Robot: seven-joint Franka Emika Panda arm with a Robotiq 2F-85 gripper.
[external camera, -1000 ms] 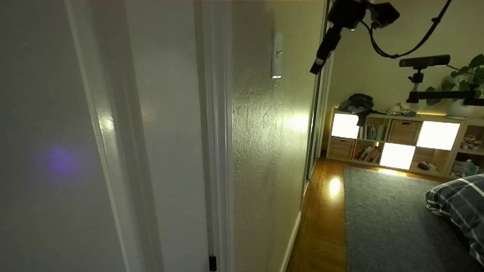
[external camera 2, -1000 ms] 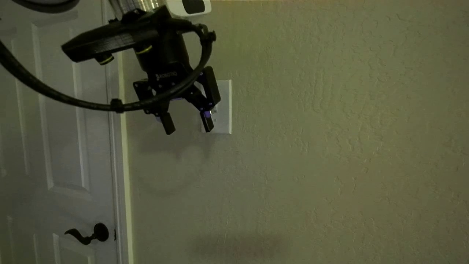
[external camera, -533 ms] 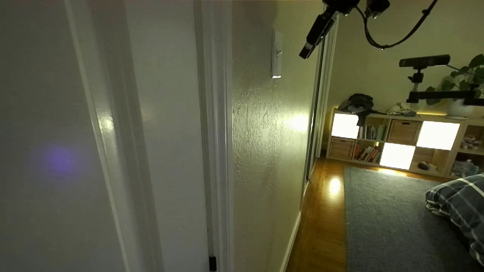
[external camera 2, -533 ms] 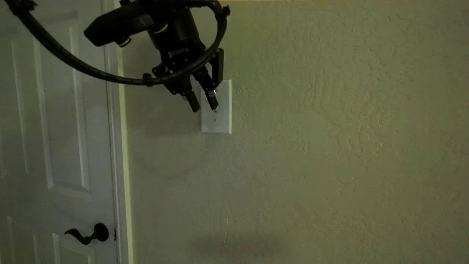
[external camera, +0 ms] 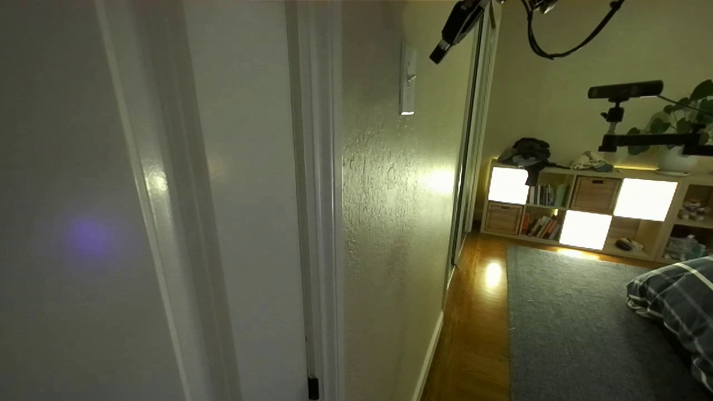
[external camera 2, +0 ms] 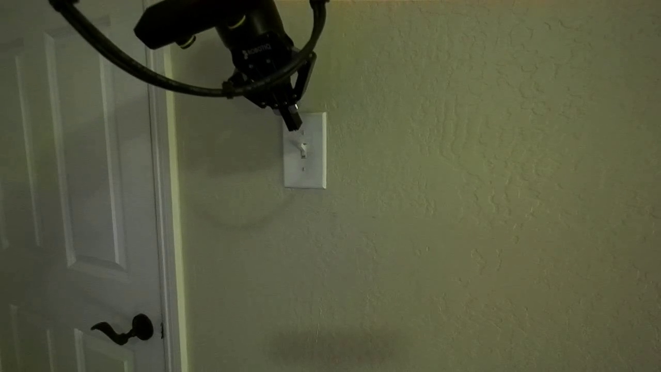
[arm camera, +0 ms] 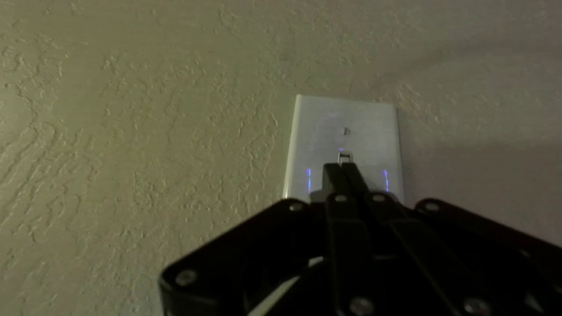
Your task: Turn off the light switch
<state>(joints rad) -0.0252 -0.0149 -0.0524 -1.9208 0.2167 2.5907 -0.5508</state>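
The light switch (external camera 2: 315,173) is a white wall plate with a small toggle (external camera 2: 302,149) that sticks out and slants upward in this exterior view. Edge-on, the same light switch (external camera: 408,100) makes a narrow pale strip. My gripper (external camera 2: 293,127) comes down from above, its fingertips over the plate's upper part, higher than the toggle. Seen from the side, the gripper (external camera: 438,57) hangs off the wall with a gap to the plate. In the wrist view the gripper's fingertips (arm camera: 332,175) lie together with nothing between them, in front of the light switch (arm camera: 369,127) and partly hiding the toggle's lever.
A white door (external camera 2: 88,181) with a dark handle (external camera 2: 129,330) stands beside the switch, with its frame (external camera 2: 170,232) between them. Textured wall (external camera 2: 465,206) surrounds the plate. Farther off are a lit shelf unit (external camera: 596,195), a camera on a stand (external camera: 625,90) and a bed (external camera: 679,312).
My gripper has risen and moved nearer to the wall and the switch plate. Its fingers have come together from a wide stance. The toggle was partly covered before and now shows.
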